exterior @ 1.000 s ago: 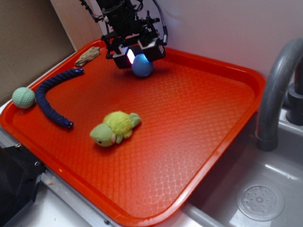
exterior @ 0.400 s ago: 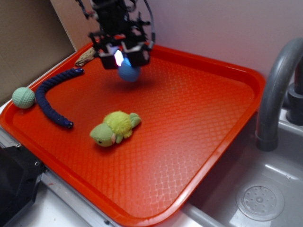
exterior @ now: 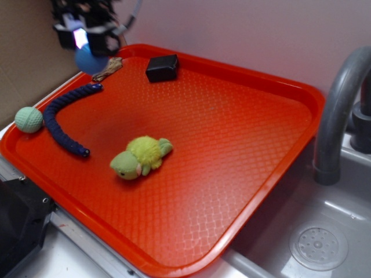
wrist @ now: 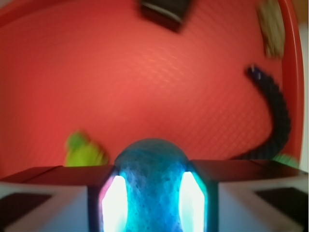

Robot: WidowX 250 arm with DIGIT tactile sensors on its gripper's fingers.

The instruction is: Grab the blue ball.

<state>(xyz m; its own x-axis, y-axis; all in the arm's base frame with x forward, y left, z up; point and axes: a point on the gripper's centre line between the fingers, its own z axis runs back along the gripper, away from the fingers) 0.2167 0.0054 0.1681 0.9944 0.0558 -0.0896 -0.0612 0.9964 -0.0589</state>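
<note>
- The claw hangs in the air over the far left corner of the red tray, its fingers clamped on the blue ball
- The ball is off the tray floor, its lower half showing below the claw, just above a small tan scrap that lies on the tray by the far rim
- In the wrist view the ball sits squeezed between two lit pads, one on each side and both touching it, so the claw is closed around it
- A small black block lies flat on the tray near the far rim, to the right of the claw and apart from it; the wrist view shows it blurred at the top edge
- A dark blue rope curves along the left side of the tray, one end near the tan scrap, the other pointing toward the middle; it appears in the wrist view along the right side
- A pale green ball rests at the tray's left rim, just beside the rope
- A yellow-green stuffed toy lies near the middle of the tray, well apart from the claw; in the wrist view it is a blur left of the ball
- To the right of the tray are a grey tap and a sink with a round drain
</note>
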